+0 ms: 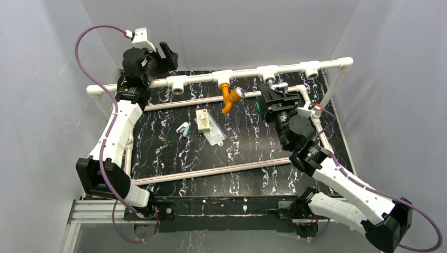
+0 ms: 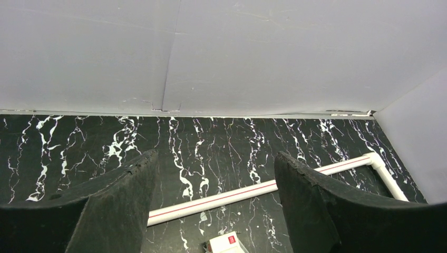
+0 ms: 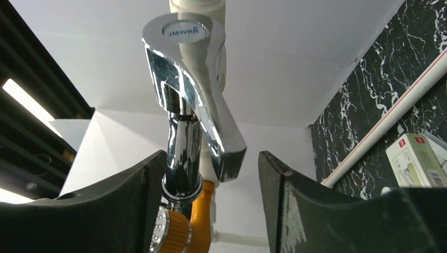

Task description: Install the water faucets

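Note:
The orange faucet (image 1: 230,97) hangs from a tee socket of the white pipe (image 1: 248,74) at the back, its shiny knob to the right. The chrome faucet (image 1: 278,85) sits just below the neighbouring tee. In the right wrist view the chrome faucet (image 3: 184,105) stands between my right gripper's fingers, lever toward the right finger, with the orange faucet (image 3: 182,232) behind it. My right gripper (image 3: 211,156) (image 1: 270,93) is open around it; the right finger stands apart from the lever. My left gripper (image 1: 167,52) (image 2: 216,155) is open and empty, raised at the back left.
A small box (image 1: 203,120), a clear plastic bag (image 1: 215,136) and a small white-teal piece (image 1: 183,128) lie mid-table. A green block (image 1: 259,107) lies near my right gripper. Thin white rails (image 1: 211,171) cross the black marbled board. Grey walls surround it.

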